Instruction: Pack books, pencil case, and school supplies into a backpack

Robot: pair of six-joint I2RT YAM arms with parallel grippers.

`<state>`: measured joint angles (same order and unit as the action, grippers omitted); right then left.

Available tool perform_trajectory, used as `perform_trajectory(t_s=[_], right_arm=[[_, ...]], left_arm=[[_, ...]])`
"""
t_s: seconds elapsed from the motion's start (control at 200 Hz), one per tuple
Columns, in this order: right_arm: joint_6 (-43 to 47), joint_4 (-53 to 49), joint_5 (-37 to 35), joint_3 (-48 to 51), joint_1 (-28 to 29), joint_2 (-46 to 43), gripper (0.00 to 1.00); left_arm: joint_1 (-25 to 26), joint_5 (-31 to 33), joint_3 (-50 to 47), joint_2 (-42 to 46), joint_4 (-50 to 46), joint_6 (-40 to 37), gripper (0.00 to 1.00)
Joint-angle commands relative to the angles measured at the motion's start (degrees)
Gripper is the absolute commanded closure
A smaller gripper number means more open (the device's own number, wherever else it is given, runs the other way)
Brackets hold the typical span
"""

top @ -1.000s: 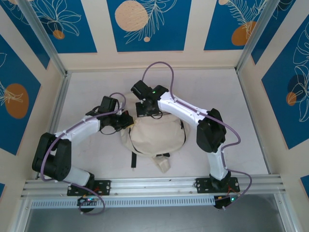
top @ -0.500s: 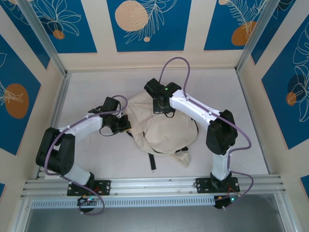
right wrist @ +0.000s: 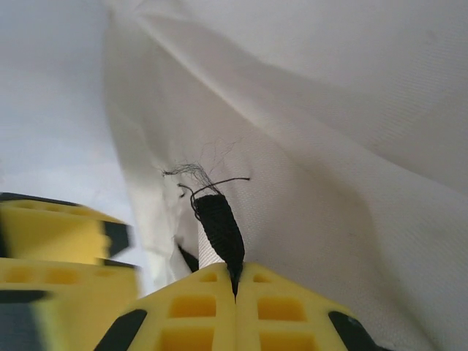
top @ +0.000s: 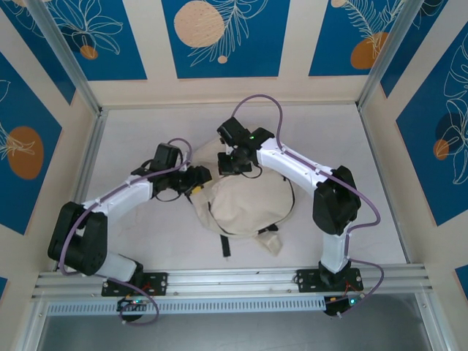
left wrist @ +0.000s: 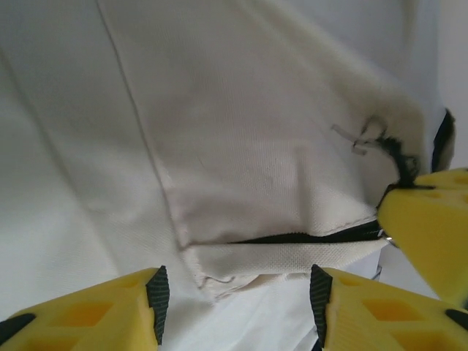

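The cream-white backpack (top: 245, 208) lies bunched in the middle of the table. My right gripper (top: 232, 167) is at its far top edge, shut on a short black strap loop (right wrist: 219, 227) of the backpack (right wrist: 329, 183); the jaws (right wrist: 235, 281) meet on the loop. My left gripper (top: 203, 179) stands open at the bag's upper left, close to the right one. Its fingers (left wrist: 235, 292) straddle a cream fabric edge with a dark zipper line (left wrist: 292, 238), touching nothing. The books, pencil case and school supplies are hidden or out of view.
Black straps (top: 227, 245) trail from the backpack's near side toward the arm bases. An aluminium rail (top: 234, 281) runs along the near table edge, and metal frame posts and walls close the sides. Bare white table (top: 146, 234) lies to the left and right.
The left gripper's jaws have opened and it has moved right, up against the backpack. The right gripper drew the bag's top edge slightly right.
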<state>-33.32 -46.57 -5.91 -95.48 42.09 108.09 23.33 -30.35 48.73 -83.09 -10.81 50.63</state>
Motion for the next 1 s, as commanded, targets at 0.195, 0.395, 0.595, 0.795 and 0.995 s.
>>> perform_trajectory(t_s=[0.195, 0.395, 0.595, 0.795, 0.995], right_arm=[[-0.6, 6.0, 11.0, 1.2, 0.1, -2.4, 1.0], [-1.8, 6.7, 11.8, 3.2, 0.1, -2.5, 1.0], [-1.2, 6.6, 10.2, 3.3, 1.8, -1.9, 1.0], [0.1, 4.9, 9.4, -2.0, 5.7, 2.6, 1.0], [0.3, 4.3, 9.2, -6.3, 7.1, 5.8, 1.0]], left_arm=[[1.2, -1.2, -6.7, -1.6, 11.2, 10.0, 0.44], [1.3, 0.5, -5.5, -2.5, 13.1, 11.0, 0.65], [1.3, 1.7, -5.3, -0.5, 11.6, 7.2, 1.0], [1.4, 0.9, -5.4, 1.5, 11.9, 4.2, 1.0], [1.6, 0.3, -5.5, 2.3, 12.2, 3.5, 1.0]])
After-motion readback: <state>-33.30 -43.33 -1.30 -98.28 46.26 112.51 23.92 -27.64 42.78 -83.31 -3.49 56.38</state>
